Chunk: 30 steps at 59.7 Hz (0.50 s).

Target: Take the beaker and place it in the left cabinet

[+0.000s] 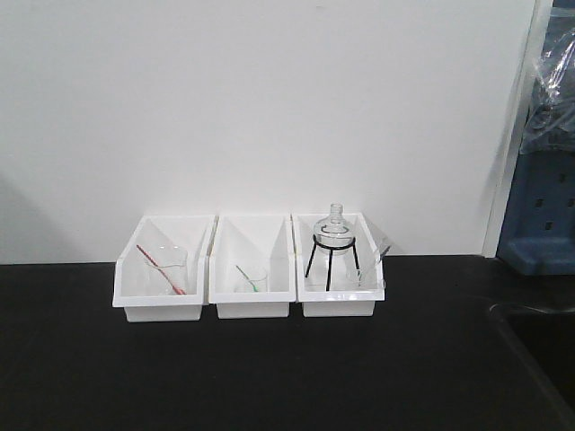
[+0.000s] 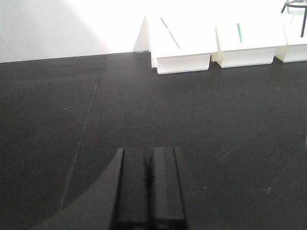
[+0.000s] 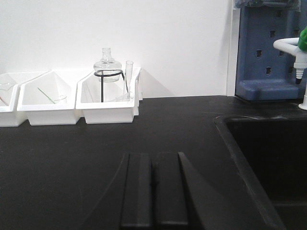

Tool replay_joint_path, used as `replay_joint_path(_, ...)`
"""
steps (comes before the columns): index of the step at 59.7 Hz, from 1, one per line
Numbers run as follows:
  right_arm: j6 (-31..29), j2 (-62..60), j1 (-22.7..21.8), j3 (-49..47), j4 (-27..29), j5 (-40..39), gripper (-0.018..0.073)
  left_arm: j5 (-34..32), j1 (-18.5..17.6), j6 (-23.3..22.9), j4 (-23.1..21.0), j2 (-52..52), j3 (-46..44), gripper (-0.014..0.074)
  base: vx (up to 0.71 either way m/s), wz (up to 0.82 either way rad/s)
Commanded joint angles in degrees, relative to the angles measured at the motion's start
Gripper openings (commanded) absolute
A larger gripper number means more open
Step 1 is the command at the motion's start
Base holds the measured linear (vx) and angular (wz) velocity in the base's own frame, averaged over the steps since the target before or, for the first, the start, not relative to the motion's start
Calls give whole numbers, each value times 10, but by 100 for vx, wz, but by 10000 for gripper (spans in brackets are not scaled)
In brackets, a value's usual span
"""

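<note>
Exterior front-facing view lines up three white bins on the black desk, against a white wall. My left fingers are pressed together, low over bare desk, well apart from the bins. The beaker stands upright in the left bin (a red rod leans in it). The middle bin holds a smaller glass with a green rod. The right bin carries a round flask on a black tripod. My right fingers are likewise closed together, beside the sink.
</note>
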Motion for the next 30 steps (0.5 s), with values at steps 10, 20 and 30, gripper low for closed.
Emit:
replay_joint_path(10,-4,-8,0,3,-6,-47,-8,-47,0,-2,-1,-6,-7,4,0,0)
replay_joint_path(20,-4,-8,0,3,-6,-47,-8,-47,0,-2,-1,-6,-7,4,0,0)
replay_joint_path(30,-4,-8,0,3,-6,-47,-8,-47,0,-2,-1,-6,-7,4,0,0)
